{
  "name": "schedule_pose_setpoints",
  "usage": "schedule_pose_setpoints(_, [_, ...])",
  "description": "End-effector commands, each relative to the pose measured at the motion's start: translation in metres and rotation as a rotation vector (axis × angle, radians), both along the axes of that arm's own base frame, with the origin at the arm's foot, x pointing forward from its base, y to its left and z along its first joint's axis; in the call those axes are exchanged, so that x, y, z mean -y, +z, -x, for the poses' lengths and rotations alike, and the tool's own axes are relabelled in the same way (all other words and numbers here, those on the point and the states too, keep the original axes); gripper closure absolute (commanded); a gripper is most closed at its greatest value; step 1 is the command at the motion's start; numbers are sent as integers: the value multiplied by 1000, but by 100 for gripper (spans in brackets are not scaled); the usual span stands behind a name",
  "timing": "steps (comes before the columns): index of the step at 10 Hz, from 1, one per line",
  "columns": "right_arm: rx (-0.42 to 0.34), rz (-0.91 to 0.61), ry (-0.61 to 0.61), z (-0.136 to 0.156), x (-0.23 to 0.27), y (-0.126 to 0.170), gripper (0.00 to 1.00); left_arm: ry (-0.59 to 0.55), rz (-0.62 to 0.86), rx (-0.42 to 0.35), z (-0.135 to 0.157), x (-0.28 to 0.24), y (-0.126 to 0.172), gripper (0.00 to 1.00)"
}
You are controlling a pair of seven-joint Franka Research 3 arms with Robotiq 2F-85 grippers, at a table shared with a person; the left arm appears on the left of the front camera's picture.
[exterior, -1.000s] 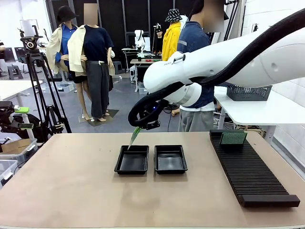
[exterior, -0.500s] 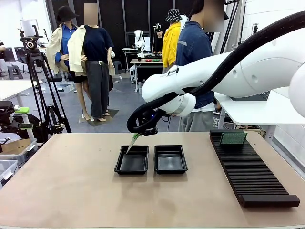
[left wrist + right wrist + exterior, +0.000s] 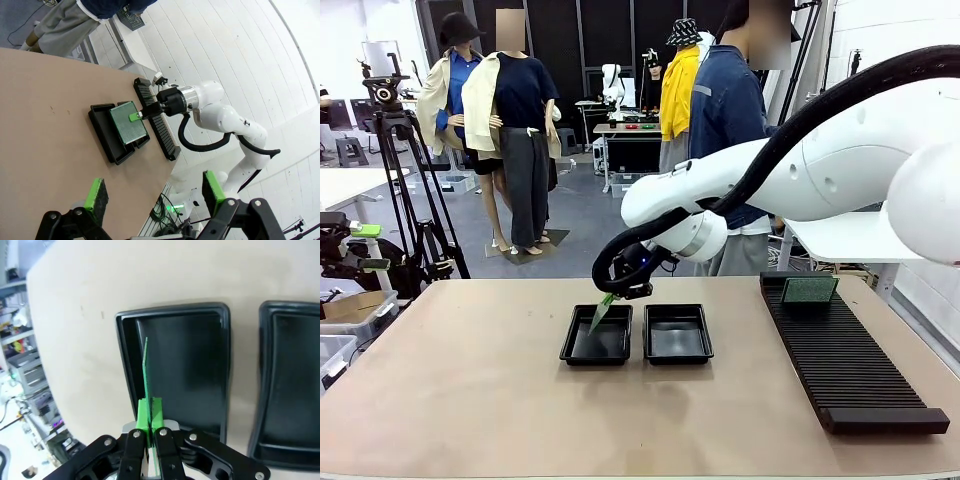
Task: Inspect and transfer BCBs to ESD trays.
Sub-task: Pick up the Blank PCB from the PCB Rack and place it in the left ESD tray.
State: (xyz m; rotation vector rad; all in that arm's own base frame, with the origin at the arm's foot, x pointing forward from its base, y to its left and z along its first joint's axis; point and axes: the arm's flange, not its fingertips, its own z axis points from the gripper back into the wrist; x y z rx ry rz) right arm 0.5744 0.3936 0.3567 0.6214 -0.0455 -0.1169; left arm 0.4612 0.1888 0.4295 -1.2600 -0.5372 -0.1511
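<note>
**Placing step: first board poised in the left tray**

The right gripper [image 3: 620, 290], jaws clamped on one edge of a thin flat green rectangular circuit board [image 3: 600, 315], holds it steeply tilted with its lower corner inside the shallow black rectangular plastic tray [image 3: 568, 345] on the robot's left. I judge this the transfer of the first board. Next the wrist must level the board to the tray floor, lower it within the walls, then let go. The twin black tray [image 3: 678, 358] just right of that tray lies bare. A second green board [image 3: 809, 290] stands in the long black ribbed rack [image 3: 850, 370], well to its right. The left gripper [image 3: 155, 192], fingers spread wide on nothing, hangs well apart from the tray. Whether the corner touches the floor cannot be told, as the right wrist view gives the board edge-on.
</note>
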Motion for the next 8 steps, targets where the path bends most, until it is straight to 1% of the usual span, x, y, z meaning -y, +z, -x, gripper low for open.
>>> schedule_pose_setpoints(1, [-6, -55, 14, -13, -2, -8, 100, 4, -2, 1, 0, -1, 2, 0])
schedule_pose_setpoints(4, [-15, -54, 23, -16, -8, -21, 100, 4, -2, 1, 0, -1, 2, 0])
schedule_pose_setpoints(8, [-34, -52, 32, -18, -14, -31, 100, 4, -2, 1, 0, -1, 2, 0])
